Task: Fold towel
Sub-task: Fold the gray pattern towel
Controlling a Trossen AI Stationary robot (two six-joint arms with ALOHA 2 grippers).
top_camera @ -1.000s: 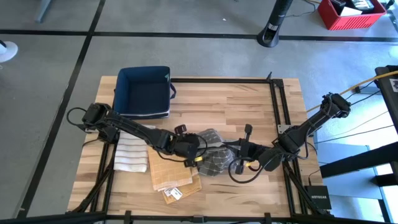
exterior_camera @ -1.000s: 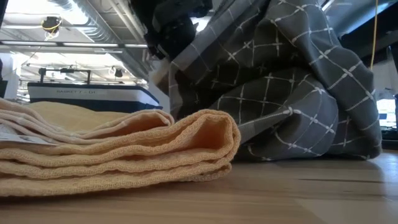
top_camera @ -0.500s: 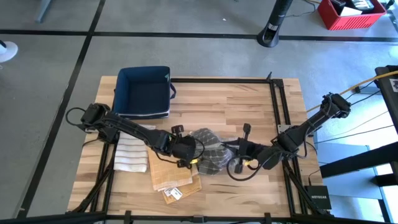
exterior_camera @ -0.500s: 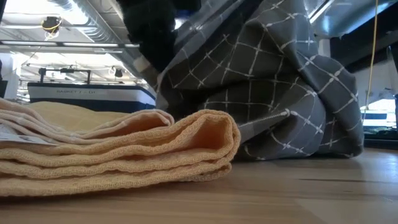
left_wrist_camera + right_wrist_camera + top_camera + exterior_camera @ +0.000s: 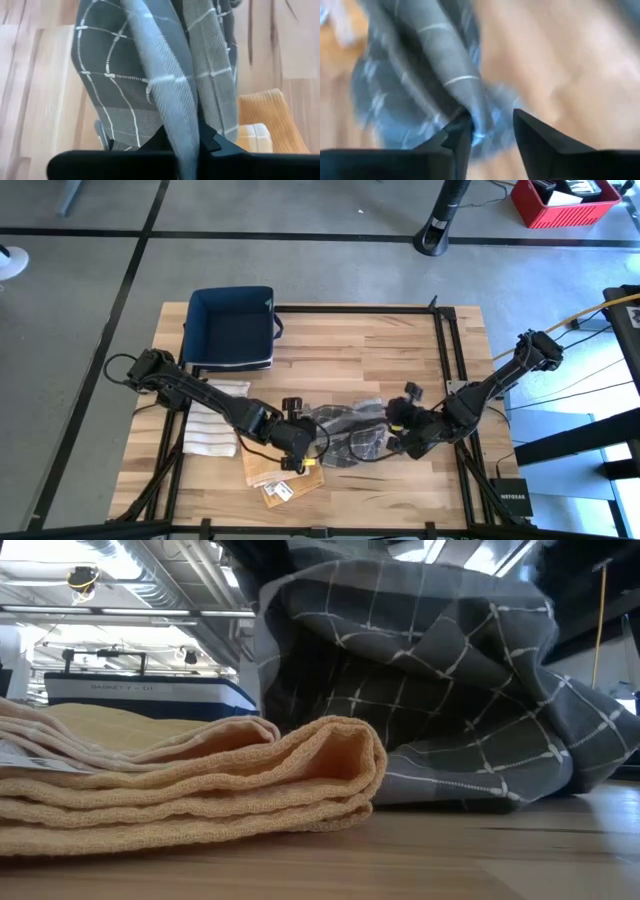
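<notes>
A grey checked towel (image 5: 345,435) lies bunched on the wooden table (image 5: 400,350) between my two grippers; the low view shows it (image 5: 430,690) heaped behind a folded yellow towel (image 5: 200,780). At its left end my left gripper (image 5: 297,448) is shut on it. At its right end my right gripper (image 5: 397,428) has its fingers apart (image 5: 492,130), with a fold of the towel (image 5: 455,75) running between them. My left gripper pinches a thin bit of the grey towel (image 5: 175,115) between its two fingers. The fingers slant down from the table's left. The cloth rises to the fingers, and the rest lies on the table. My right gripper has a narrow fold of the towel (image 5: 476,117) against the inner side of one finger (image 5: 457,137). The other finger (image 5: 535,135) stands apart from the cloth. The fingers slant down from the table's right.
The folded yellow towel (image 5: 275,468) lies by the near edge below my left gripper, with a tagged item (image 5: 280,492) beside it. A white striped towel (image 5: 212,430) lies at the left. A dark blue bin (image 5: 232,328) stands at the far left corner.
My left gripper has gone toward the table's near edge with the towel's left end. My right gripper has tipped further down and shifted a little toward the far right. The towel has gone from a tall rounded heap to a lower, wider bunch drawn out between them.
</notes>
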